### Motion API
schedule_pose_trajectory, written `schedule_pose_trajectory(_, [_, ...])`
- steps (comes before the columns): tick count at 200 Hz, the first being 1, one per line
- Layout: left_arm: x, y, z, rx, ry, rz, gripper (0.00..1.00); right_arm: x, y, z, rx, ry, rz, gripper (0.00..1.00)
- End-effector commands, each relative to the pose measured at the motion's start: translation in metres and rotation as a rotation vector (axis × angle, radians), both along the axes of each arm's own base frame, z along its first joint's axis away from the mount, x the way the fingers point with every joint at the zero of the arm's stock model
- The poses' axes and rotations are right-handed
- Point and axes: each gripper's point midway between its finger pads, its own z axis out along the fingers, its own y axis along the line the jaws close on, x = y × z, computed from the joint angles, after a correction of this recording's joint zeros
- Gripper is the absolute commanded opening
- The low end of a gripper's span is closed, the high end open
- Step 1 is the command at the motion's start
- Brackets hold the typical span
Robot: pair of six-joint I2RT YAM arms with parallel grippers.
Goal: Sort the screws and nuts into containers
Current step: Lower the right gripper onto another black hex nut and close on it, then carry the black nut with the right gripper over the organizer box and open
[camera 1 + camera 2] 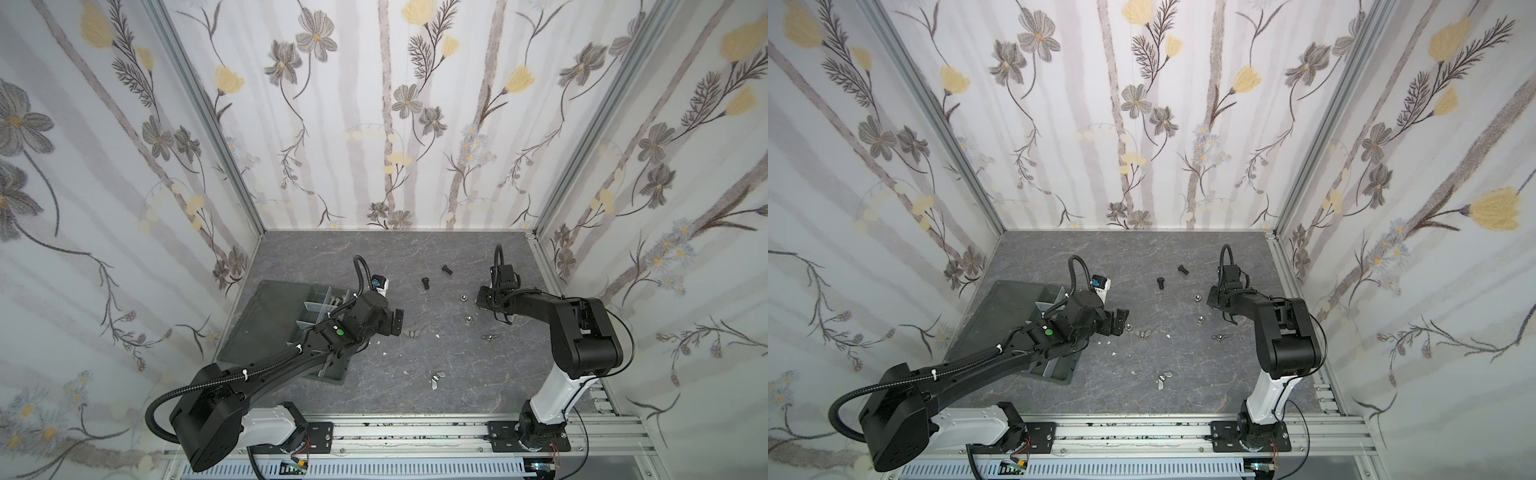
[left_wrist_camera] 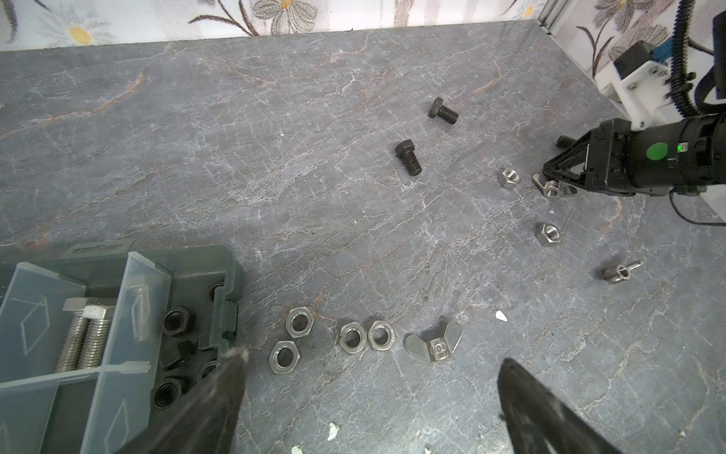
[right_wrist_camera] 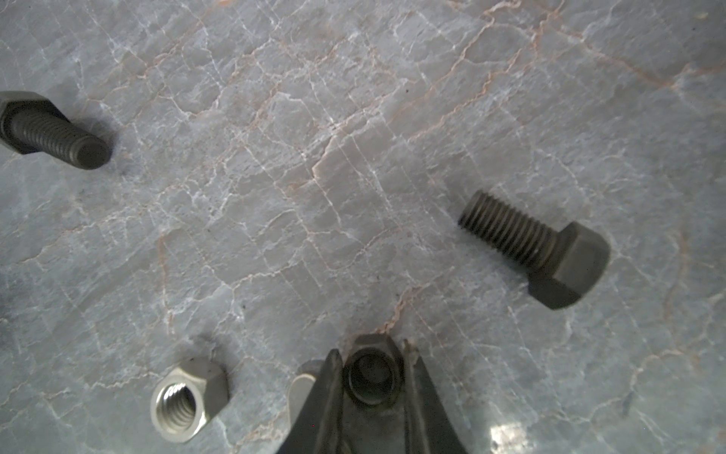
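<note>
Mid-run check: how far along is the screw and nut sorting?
Done: the dark grey plastic organiser tray already holds silver hex bolts and black hex nuts in separate compartments. In hand: the right gripper pinches a black hex nut; the left gripper is open and empty. Left: black hex bolts, silver hex nuts and wing nuts lie loose on the table.

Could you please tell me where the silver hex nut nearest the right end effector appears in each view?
Shared landmark: the right end effector.
In a top view: silver hex nut right of centre, left of that end effector.
In a top view: same spot.
Left wrist: between black bolts and that end effector.
Right wrist: beside the fingers, at.
</note>
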Motion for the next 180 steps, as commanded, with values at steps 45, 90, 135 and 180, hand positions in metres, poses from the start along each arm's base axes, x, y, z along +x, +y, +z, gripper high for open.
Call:
schedule_pose_trajectory(45, [0.001, 0.006, 0.021, -0.03, -0.056, 0.022, 1.0, -0.005, -0.003, 0.007, -0.024, 0.012, -0.001, 0.12])
schedule_pose_trajectory(90, [0.0, 0.012, 0.028, -0.035, -0.072, 0.037, 1.0, -0.006, 0.005, 0.027, -0.005, -0.034, 0.02, 0.11])
schedule_pose_trajectory(135, [-0.003, 0.022, 0.039, -0.044, -0.105, 0.064, 1.0, -0.005, 0.036, 0.053, 0.041, -0.099, 0.099, 0.11])
schedule_pose_trajectory(180, [-0.008, 0.039, 0.051, -0.051, -0.145, 0.104, 1.0, -0.008, 0.092, 0.076, 0.083, -0.149, 0.224, 0.11])
